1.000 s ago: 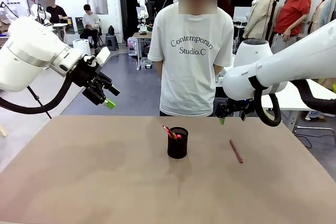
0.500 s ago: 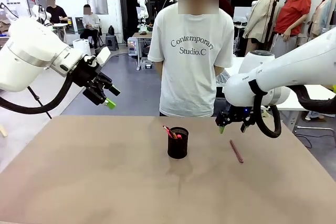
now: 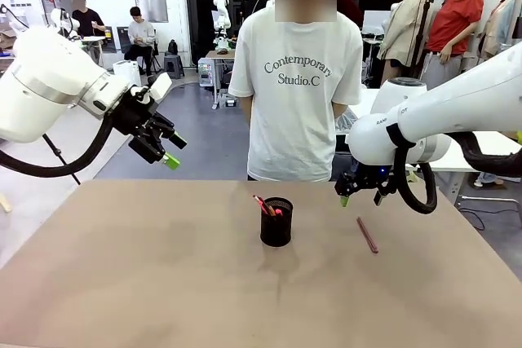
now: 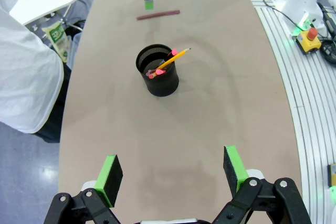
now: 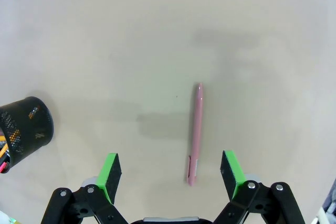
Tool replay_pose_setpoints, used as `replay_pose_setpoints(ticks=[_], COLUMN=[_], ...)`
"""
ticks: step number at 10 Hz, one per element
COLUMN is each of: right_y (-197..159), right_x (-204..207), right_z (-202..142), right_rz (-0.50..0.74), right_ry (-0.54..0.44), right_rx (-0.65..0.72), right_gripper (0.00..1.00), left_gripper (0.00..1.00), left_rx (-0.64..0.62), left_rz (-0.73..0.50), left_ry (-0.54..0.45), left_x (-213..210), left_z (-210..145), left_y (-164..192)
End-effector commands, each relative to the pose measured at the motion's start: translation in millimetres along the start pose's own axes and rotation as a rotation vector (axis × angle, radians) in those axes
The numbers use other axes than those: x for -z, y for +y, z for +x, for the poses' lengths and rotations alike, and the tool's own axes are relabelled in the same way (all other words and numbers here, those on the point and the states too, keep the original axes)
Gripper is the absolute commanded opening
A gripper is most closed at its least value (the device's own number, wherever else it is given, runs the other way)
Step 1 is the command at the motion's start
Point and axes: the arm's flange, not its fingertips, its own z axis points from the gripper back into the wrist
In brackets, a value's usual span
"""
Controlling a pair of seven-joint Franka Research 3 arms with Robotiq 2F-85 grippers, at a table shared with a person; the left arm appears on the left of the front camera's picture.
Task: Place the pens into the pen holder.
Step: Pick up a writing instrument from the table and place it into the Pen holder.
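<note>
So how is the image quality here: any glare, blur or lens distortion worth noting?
Front view: even light, sharp, soft shadow beneath the black wire-mesh pen holder. Left wrist view: wide-angle bend curves the brown table edges. Right wrist view: crisp on the pinkish-brown pen, faint claw shadows on the table, no glare.

Bare bench (image 3: 147, 266) all around the pen holder (image 3: 276, 222), open to a claw from left, right and the robot's side. Above its rim, two pens (image 4: 167, 64) sticking out aslant, narrowing the mouth. Right of the holder, well apart, a reddish-brown pen (image 5: 195, 132) lying flat under the wide-spread right claw (image 5: 169, 170). Behind the holder, a person (image 3: 295, 79) at the far edge.
</note>
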Motion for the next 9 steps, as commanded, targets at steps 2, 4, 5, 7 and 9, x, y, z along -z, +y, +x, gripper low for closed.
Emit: replay_pose_setpoints(ticks=[2, 4, 5, 7, 9], right_y=[-6.1, -6.8, -9.3, -11.3, -14.6], right_x=[6.7, 20.9, 26.7, 48.5, 66.8], right_z=[9.2, 23.1, 27.3, 37.4, 39.9], right_rz=[0.022, -0.048, -0.081, -0.115, -0.104], right_ry=[0.090, 0.125, 0.162, 0.183, 0.225], right_rx=[-0.014, 0.033, 0.033, 0.054, 0.071], right_gripper=[1.00, 1.00, 1.00, 1.00, 1.00], left_gripper=[1.00, 1.00, 1.00, 1.00, 1.00], left_rx=[0.000, 0.000, 0.000, 0.000, 0.000], left_rz=[-0.004, -0.004, -0.004, -0.004, -0.004], left_ry=[-0.003, -0.003, -0.003, -0.003, -0.003], left_x=[-2.9, -2.9, -2.9, -2.9, -2.9], left_z=[-0.3, -0.3, -0.3, -0.3, -0.3], left_y=[-0.7, -0.7, -0.7, -0.7, -0.7])
